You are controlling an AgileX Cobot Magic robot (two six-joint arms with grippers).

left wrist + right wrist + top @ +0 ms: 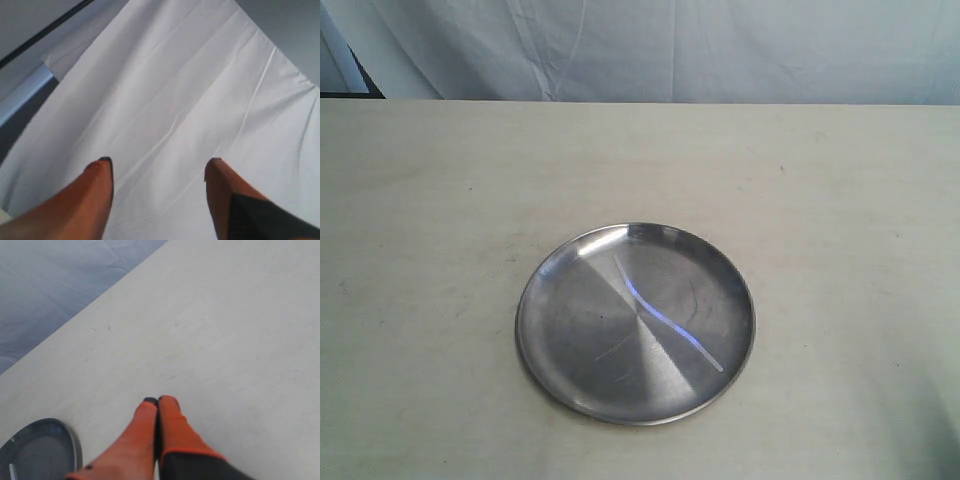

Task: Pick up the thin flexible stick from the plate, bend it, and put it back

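Exterior view: a round metal plate sits on a pale table, with a white cloth hanging behind. The thin stick lies flat in the plate, running diagonally from its upper middle toward its lower right rim. Neither arm shows here.

Left wrist view: the left gripper has its orange fingers spread wide with nothing between them. It faces only the white cloth, away from the plate.

Right wrist view: the right gripper has its fingers pressed together and holds nothing. It hovers over bare table, with the plate's edge off to one side.

Likely risks: the stick is very thin and lies flat against slick metal. Fingers could skid over it, nudge the plate, or let the bent stick spring free.
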